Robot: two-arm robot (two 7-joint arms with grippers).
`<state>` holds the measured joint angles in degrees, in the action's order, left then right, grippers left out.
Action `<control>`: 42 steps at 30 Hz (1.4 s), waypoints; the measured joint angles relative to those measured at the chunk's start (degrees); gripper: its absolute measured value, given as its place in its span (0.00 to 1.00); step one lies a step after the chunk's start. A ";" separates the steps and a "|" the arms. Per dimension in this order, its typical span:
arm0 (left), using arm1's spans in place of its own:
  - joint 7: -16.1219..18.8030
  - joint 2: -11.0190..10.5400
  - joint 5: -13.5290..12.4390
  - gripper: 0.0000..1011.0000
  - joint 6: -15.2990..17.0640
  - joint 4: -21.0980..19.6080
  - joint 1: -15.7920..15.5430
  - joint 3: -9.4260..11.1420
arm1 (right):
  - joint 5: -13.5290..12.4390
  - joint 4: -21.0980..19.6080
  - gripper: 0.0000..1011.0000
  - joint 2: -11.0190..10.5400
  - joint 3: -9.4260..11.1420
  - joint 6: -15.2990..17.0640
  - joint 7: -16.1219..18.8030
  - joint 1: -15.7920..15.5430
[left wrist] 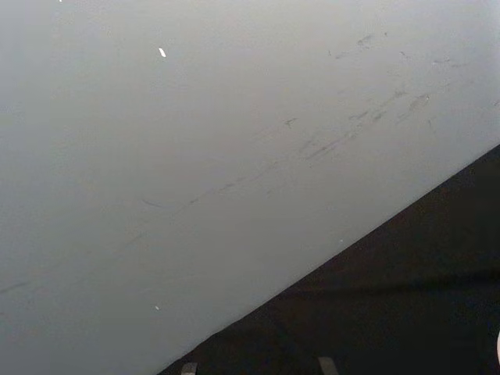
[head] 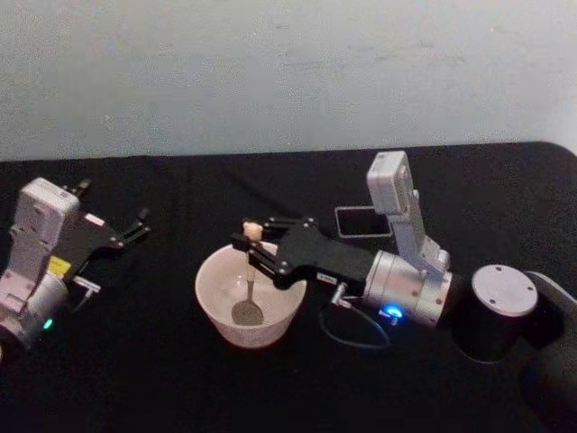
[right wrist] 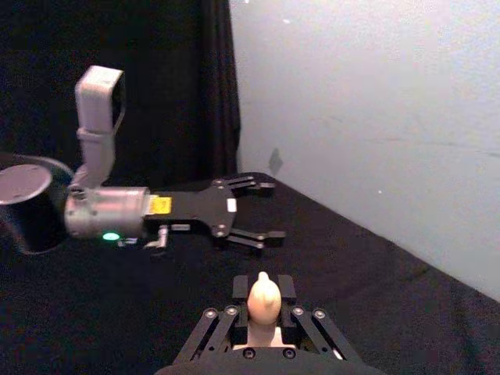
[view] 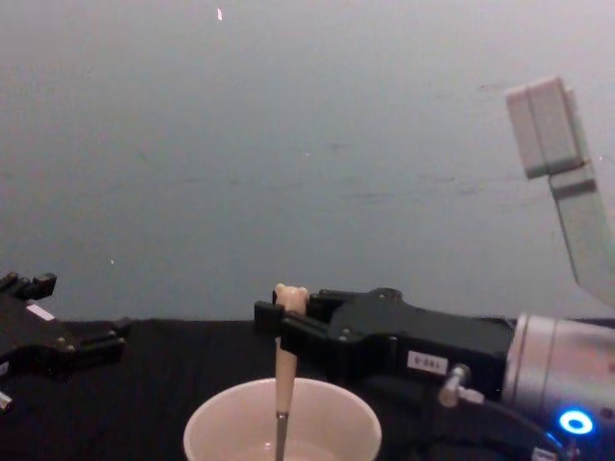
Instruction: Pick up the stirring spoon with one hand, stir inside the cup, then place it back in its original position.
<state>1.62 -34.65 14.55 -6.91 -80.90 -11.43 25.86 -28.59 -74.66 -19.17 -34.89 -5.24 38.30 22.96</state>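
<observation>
Head view: the right gripper [head: 251, 244] pinches the spoon [head: 248, 284] just under its bear head, upright so its bowl reaches down inside the cup [head: 279, 325] for stirring, while the left gripper [head: 113, 206] sits parked left, fingers spread.

Smooth matt beige, plastic or wood by the look, on the handle of the stirring spoon [view: 283, 379], shiny metal at its small bowl, and smooth cream ware with a soft sheen for the cup [head: 270, 329]. Matt black links, hard plastic or painted metal, on the right gripper [head: 248, 242] and the left gripper [right wrist: 273, 211]; brushed silvery metal on the right wrist housing [head: 406, 289]; pale grey matt plastic on its camera block [head: 389, 185]. Matt black cloth over the table [head: 180, 388], and a matt pale wall [head: 270, 72] with faint scuffs.
</observation>
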 joint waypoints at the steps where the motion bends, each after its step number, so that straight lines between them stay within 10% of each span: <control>1: 0.00 0.00 0.00 0.99 0.00 0.00 0.00 0.00 | 0.05 0.46 0.21 0.29 0.02 0.00 -0.14 0.25; 12: 0.00 0.00 0.00 0.99 0.00 0.00 0.00 0.00 | 0.45 4.40 0.21 2.10 2.30 -0.70 -2.54 2.08; 24: 0.00 0.00 0.00 0.99 0.00 0.00 0.00 0.00 | 0.57 -0.42 0.21 -1.73 4.17 0.23 -1.97 -1.05; 42: 0.00 0.00 0.00 0.99 0.00 0.00 0.00 0.00 | -0.66 -1.09 0.21 -2.50 0.81 -0.12 3.19 -1.24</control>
<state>1.62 -34.65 14.55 -6.91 -80.90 -11.43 25.86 -29.25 -75.75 -21.67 -34.08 -5.35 41.49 21.71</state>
